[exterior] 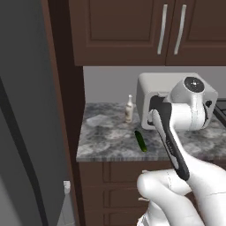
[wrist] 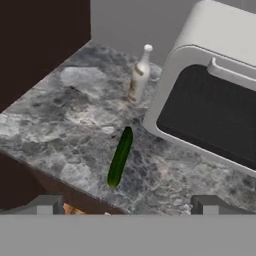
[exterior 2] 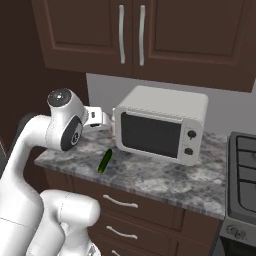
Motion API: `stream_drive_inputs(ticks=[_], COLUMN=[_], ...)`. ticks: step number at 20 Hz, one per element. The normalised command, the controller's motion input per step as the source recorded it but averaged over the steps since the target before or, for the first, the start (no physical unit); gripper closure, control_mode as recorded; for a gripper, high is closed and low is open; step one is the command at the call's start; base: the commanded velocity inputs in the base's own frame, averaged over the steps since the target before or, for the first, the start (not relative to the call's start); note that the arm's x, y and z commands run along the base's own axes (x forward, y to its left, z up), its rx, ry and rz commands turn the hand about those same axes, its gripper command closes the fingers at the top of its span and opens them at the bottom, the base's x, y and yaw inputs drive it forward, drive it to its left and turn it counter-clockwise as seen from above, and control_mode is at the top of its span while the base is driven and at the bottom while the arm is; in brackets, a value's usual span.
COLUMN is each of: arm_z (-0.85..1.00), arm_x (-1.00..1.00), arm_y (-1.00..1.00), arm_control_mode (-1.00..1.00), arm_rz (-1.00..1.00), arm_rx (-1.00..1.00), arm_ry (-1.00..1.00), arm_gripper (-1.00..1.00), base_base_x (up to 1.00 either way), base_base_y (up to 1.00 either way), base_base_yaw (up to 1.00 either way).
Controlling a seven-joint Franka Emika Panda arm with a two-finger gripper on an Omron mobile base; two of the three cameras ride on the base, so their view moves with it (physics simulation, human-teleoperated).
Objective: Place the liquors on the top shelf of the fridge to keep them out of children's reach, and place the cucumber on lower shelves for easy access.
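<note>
Nothing is in the fridge (exterior: 22, 132) yet: the cucumber (wrist: 120, 156) and cream bottle (wrist: 139, 75) lie on the counter (wrist: 60, 115), the gripper (wrist: 127, 205) spread and empty.

The arm (exterior: 176, 132) hides most of the microwave (exterior: 152, 88) in the left base view, and the right edge cuts the stove (exterior 2: 245, 170) in the right base view. The fridge (exterior: 22, 132) is cut by the left edge. In the hand view the microwave runs off right. The cream bottle's (wrist: 138, 75) label is too small to read
</note>
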Motion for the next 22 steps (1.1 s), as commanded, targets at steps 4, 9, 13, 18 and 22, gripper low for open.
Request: stream_drive_inputs(ticks=[4,9,13,18,22], arm_z=[-0.42,-0.44,-0.49,-0.53,-0.55], arm_x=[0.14,0.18,0.19,0.2,0.19], arm_y=[0.0,0.0,0.0,0.0,0.0], arm_control_mode=[-1.0,-1.0,-1.0,-1.0,-1.0], arm_rz=[-0.16,-0.1,-0.07,-0.06,-0.06], arm_rx=[-0.08,0.0,0.0,0.0,0.0], arm_ry=[0.17,0.09,0.08,0.12,0.13], arm_gripper=[-1.0,-1.0,-1.0,-1.0,-1.0], base_base_x=[0.0,0.0,0.0,0.0,0.0], base_base_y=[0.0,0.0,0.0,0.0,0.0], base_base_yaw=[0.0,0.0,0.0,0.0,0.0])
